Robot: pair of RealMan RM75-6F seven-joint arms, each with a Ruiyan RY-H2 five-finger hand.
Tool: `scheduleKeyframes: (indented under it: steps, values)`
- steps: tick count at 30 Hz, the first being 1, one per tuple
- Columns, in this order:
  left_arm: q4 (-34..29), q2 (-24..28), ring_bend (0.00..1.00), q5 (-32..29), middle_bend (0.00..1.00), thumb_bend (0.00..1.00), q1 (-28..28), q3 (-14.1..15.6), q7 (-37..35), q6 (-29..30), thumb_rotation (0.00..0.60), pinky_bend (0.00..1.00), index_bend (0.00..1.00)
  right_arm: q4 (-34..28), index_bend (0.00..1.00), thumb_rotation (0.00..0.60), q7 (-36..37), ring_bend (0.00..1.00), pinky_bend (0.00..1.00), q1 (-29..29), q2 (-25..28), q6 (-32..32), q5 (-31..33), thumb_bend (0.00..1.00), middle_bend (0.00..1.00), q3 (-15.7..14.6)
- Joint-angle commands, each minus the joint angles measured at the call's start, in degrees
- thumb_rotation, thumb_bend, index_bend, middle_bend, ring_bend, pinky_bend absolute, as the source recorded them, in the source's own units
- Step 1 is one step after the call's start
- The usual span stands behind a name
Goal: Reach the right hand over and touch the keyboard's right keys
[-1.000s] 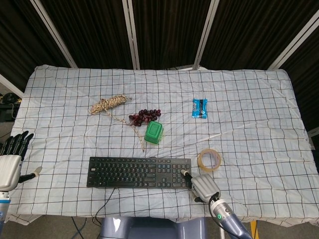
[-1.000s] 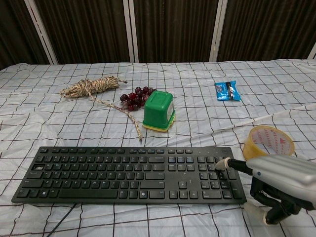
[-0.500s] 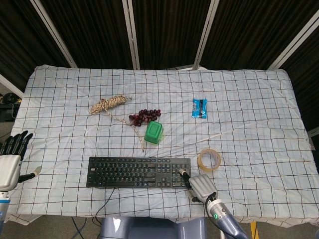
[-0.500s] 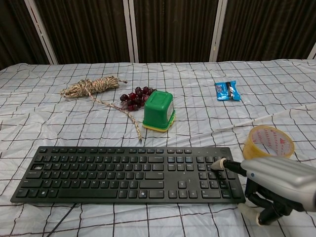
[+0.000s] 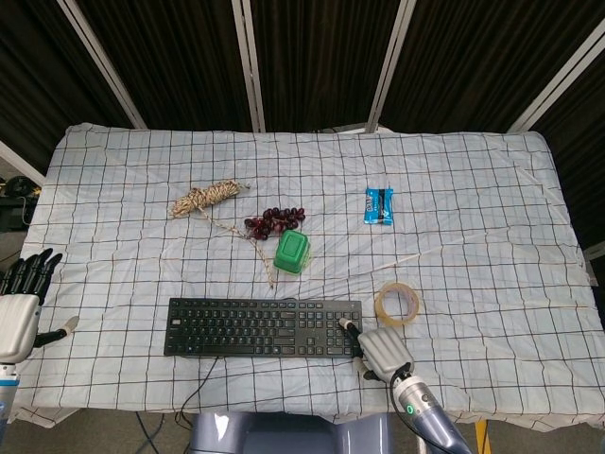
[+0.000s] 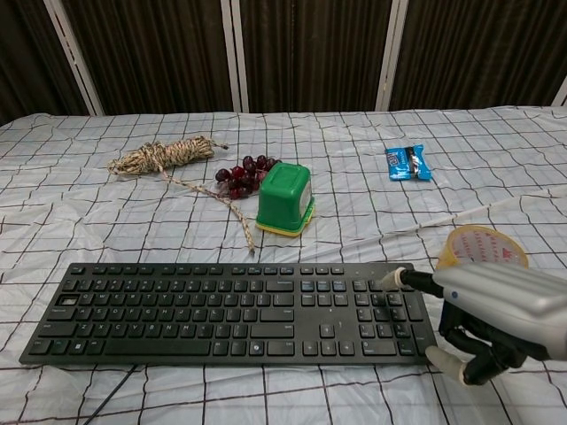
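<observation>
A black keyboard (image 5: 255,327) lies near the table's front edge, also seen in the chest view (image 6: 221,310). My right hand (image 5: 383,352) sits just off the keyboard's right end. One finger is stretched out and its tip (image 6: 391,280) rests on the right-hand number keys. The other fingers (image 6: 474,350) are curled under the palm and hold nothing. My left hand (image 5: 19,307) hangs at the far left edge of the table with its fingers straight and apart, holding nothing; the chest view does not show it.
A tape roll (image 5: 397,304) lies just behind my right hand. A green container (image 5: 293,252), dark grapes (image 5: 274,221) and a rope coil (image 5: 206,198) sit behind the keyboard. A blue packet (image 5: 379,205) lies further back right. The keyboard cable (image 5: 203,383) runs off the front edge.
My right hand has edged left and a little forward, so its outstretched fingertip now lies further in on the number keys. The left hand has not moved.
</observation>
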Motion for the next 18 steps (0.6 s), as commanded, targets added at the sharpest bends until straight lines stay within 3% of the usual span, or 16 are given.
scheduleKeyframes:
  steps: [1,6,9,11,16,18]
  values:
    - [0.0,0.0,0.0,0.0,0.0,0.15,0.0,0.0,-0.1,0.1,0.6,0.0,0.0,-1.7,0.09,0.6,0.0,0.86,0.76,0.0,1.6,1.3,-1.3,0.47,0.89,0.3]
    - [0.0,0.0,0.0,0.0,0.0,0.14,0.1,0.0,-0.3,0.1,0.6,0.0,0.0,-4.2,0.09,0.6,1.0,0.71,0.68,-0.8,5.1,4.0,-5.4,0.46,0.75,0.0]
    - [-0.1,0.1,0.0,0.1,0.0,0.14,0.1,0.0,-0.3,0.2,0.6,0.0,0.0,-4.9,0.08,0.6,2.9,0.55,0.62,-1.9,7.9,6.2,-9.4,0.43,0.58,-0.9]
    - [-0.1,0.0,0.0,0.1,0.0,0.14,0.2,0.1,-0.2,0.3,0.6,0.0,0.0,-4.9,0.08,0.6,5.2,0.39,0.57,-2.9,10.2,7.8,-12.4,0.4,0.43,-1.6]
    - [-0.1,-0.1,0.0,0.5,0.0,0.14,0.3,0.2,-0.2,0.6,0.6,0.0,0.0,-2.2,0.07,0.6,13.4,0.09,0.29,-6.3,16.1,12.7,-21.1,0.32,0.16,-4.6]
    - [-0.1,-0.1,0.0,0.8,0.0,0.14,0.4,0.3,-0.2,0.8,0.6,0.0,0.0,0.0,0.05,0.6,16.1,0.02,0.18,-7.4,17.7,14.7,-23.8,0.29,0.06,-5.5]
